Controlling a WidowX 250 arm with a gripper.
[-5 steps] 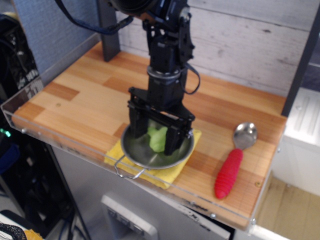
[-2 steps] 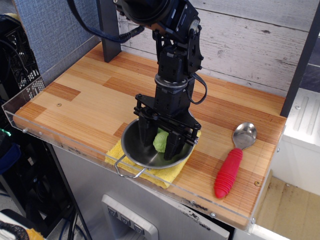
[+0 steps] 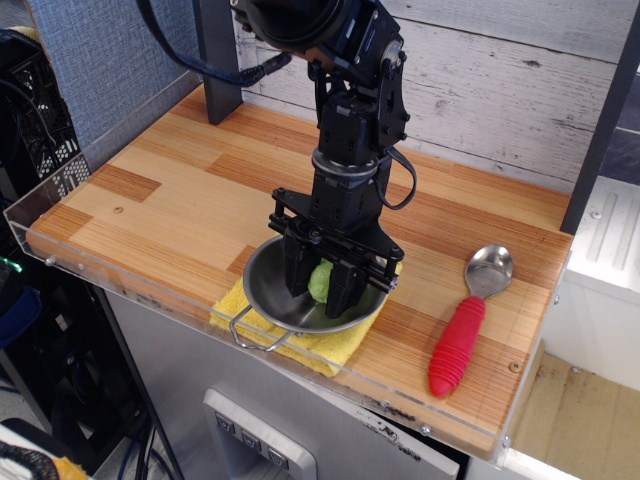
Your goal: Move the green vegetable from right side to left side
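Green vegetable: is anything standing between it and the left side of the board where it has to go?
The green vegetable sits inside the steel bowl, between the gripper's fingers, so the bowl's rim must be cleared first. Beyond it, the wooden board to the left shows nothing visible in the way.

The place looked like a robotics lab set up as a mock kitchen. A small wooden worktop (image 3: 180,190) edged in clear acrylic stood before a whitewashed plank backdrop (image 3: 500,80), with equipment racks and cables (image 3: 40,130) at the frame's left.
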